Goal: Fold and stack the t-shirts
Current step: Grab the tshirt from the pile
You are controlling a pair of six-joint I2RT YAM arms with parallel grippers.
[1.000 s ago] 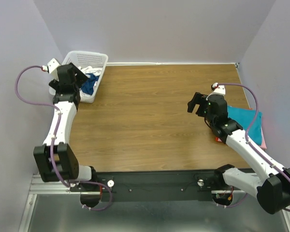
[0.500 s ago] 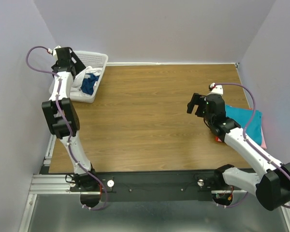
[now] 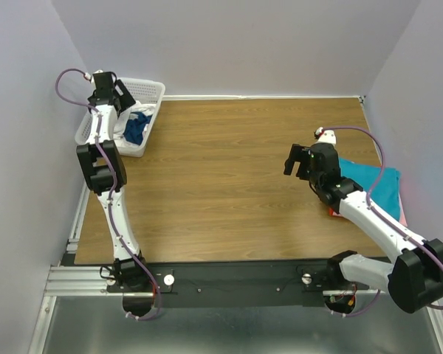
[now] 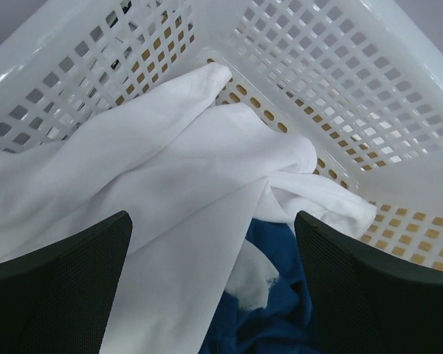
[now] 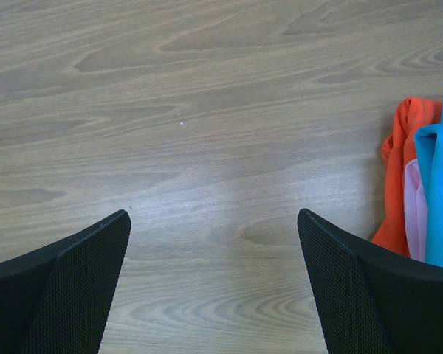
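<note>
The white t-shirt (image 4: 170,184), heaped over the dark blue t-shirt (image 4: 277,324) in the basket (image 4: 340,74) at the tabletop's (image 3: 229,162) far-left corner, is best pinched at one raised fold by the wide-open left hand (image 4: 214,287); the right hand (image 5: 214,287) is held open and empty.

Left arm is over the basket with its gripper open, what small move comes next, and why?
Probably lower the left gripper onto the white t-shirt and close. Its jaws stand open above that shirt, which lies over the dark blue t-shirt in the basket.
</note>
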